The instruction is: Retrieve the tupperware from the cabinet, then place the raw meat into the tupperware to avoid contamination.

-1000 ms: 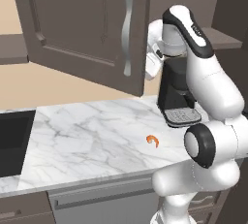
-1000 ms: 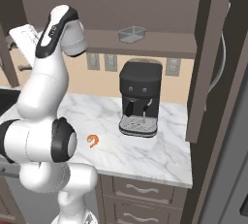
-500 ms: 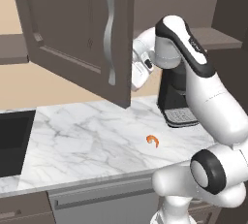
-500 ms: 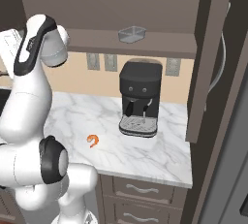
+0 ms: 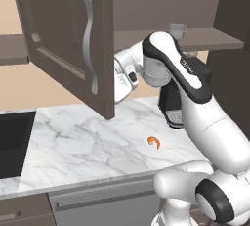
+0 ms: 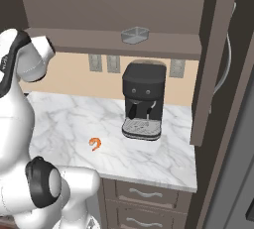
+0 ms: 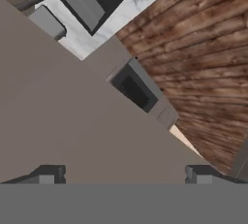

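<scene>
The cabinet's left door (image 5: 63,34) stands swung out over the counter, its silver bar handle (image 5: 88,44) facing me. My gripper (image 5: 117,79) sits against the door's inner side at its free edge. In the hand view the fingertips (image 7: 48,174) stand far apart, open and empty, with the brown door panel right in front of my gripper (image 7: 123,177). The tupperware (image 5: 177,28) (image 6: 134,35) rests on the cabinet's shelf (image 6: 99,39) above the coffee machine. The raw meat (image 5: 154,142) (image 6: 95,143), a small orange curl, lies on the marble counter (image 6: 64,119).
A black coffee machine (image 6: 144,99) stands on the counter under the shelf. A dark sink (image 5: 12,142) is at the counter's left end. The cabinet's right door (image 6: 213,74) hangs open past the counter's right edge. Drawers (image 6: 144,193) sit below.
The left cabinet door has swung further open, toward the left, with my hand following against its inner side. The raw meat and tupperware have stayed put.
</scene>
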Tool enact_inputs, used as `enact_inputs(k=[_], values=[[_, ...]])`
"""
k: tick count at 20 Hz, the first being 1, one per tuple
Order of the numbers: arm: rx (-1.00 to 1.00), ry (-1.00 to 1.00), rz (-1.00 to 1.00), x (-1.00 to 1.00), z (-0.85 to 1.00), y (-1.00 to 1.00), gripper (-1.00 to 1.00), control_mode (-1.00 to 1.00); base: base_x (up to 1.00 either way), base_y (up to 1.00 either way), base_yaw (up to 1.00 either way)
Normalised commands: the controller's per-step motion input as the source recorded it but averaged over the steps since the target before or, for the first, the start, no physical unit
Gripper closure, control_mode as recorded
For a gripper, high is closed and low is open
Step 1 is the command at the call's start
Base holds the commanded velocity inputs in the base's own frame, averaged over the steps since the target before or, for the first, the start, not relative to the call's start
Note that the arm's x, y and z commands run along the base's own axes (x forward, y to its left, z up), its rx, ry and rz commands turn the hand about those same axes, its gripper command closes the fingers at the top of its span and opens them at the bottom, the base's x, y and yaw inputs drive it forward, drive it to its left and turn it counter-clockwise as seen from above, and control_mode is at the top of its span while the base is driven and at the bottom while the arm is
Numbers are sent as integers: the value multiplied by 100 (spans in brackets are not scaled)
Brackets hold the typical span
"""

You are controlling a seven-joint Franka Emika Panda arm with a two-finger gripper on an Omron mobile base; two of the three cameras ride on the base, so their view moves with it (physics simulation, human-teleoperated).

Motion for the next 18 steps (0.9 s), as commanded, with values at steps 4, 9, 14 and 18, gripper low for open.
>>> enact_inputs(k=[4,9,14,18], values=[[0,0,-19,0,-14,61,-100,-100,0,0,0],[0,0,-17,0,-12,61,-100,-100,0,0,0],[0,0,-15,0,-12,58,-100,-100,0,0,0],[0,0,-14,0,-16,49,-100,-100,0,0,0]])
